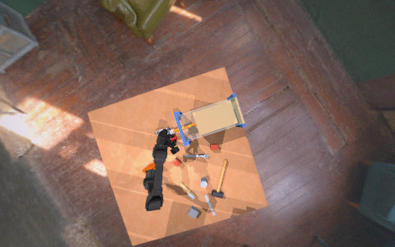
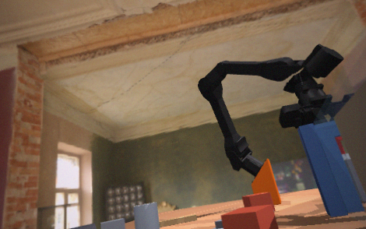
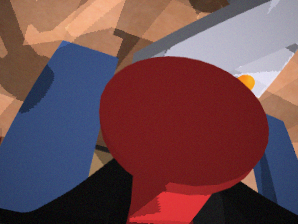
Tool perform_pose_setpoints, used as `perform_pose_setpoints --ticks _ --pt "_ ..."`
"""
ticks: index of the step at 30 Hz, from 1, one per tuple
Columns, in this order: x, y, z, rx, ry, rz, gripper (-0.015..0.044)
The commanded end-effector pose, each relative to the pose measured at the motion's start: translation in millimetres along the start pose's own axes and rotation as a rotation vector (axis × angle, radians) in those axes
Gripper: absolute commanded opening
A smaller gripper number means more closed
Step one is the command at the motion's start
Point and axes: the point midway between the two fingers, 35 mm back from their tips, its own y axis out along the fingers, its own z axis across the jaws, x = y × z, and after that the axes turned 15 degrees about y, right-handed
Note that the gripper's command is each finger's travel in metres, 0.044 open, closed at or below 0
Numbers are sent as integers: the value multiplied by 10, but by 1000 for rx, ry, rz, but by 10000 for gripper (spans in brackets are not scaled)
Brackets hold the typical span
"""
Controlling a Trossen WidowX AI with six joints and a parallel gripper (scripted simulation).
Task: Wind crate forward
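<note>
My gripper (image 1: 172,139) (image 3: 161,162) is shut on the red grip of the winch handle (image 1: 173,138) (image 3: 185,120), whose round top covers the middle of the wrist view. The grip also shows beside a blue post in the exterior view. The pale grey winch (image 1: 160,131) (image 3: 220,45) is beside the gripper, partly under the arm; its round hole and the handle's key are hidden. An orange strap (image 1: 191,125) runs from the winch side to the tan crate (image 1: 215,118). The crate looks flat inside the clear-panelled cubby, with a gap between its front and the blue mouth frame (image 1: 181,128).
Blue frame parts (image 3: 45,130) (image 2: 326,167) are close to the gripper. Red blocks (image 1: 214,147) (image 1: 176,162), a wrench (image 1: 197,156), a mallet (image 1: 222,176), a brush (image 1: 186,190), a grey cylinder (image 1: 203,183) and a grey block (image 1: 194,212) lie on the bench.
</note>
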Motion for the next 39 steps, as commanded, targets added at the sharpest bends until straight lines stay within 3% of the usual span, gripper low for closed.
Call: perform_pose_setpoints --ticks 1,39 --pt "-25 58 -151 -18 7 -5 0" --pt "-90 121 -623 -21 9 -4 0"
